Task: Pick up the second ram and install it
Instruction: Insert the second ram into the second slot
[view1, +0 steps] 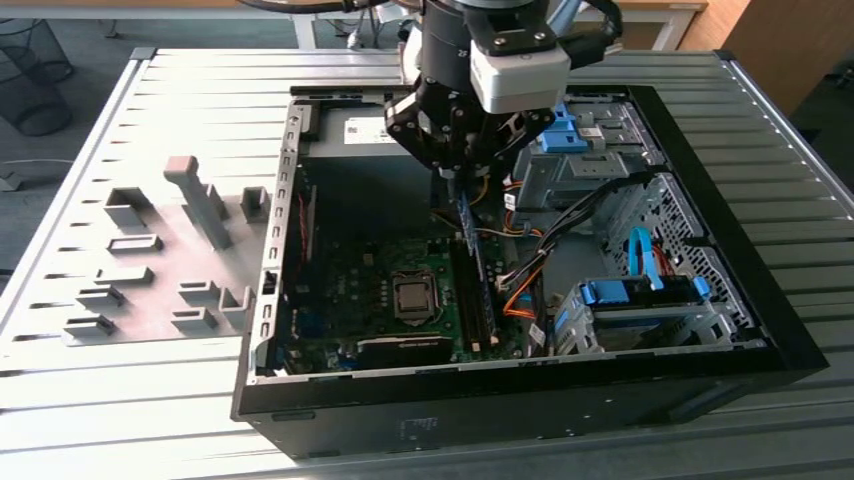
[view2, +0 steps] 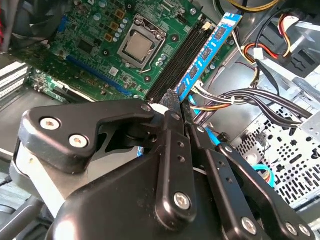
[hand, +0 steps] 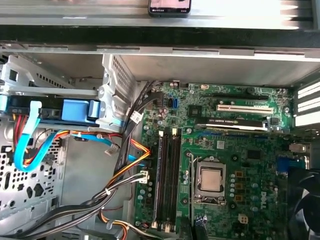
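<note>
Black gripper (view1: 461, 178) clamped shut on the long, thin blue-green memory stick (view1: 465, 222)
Exterior view: it hangs above the black slot rails (view1: 470, 300) inside the open black metal computer case (view1: 467, 410). Second wrist view: fingers (view2: 175, 150) pinch the stick (view2: 207, 50) alongside the slots. Light, stiff, fragile, I reckon: grip the edges, not the chips

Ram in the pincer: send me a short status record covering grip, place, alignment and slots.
pincer: shut on the ram
ram: blue, held inside the open case, not seated in a slot
alignment: roughly parallel to the slots, seemingly on their cable side
slots: black, beside the CPU socket
ram touching board: no
</note>
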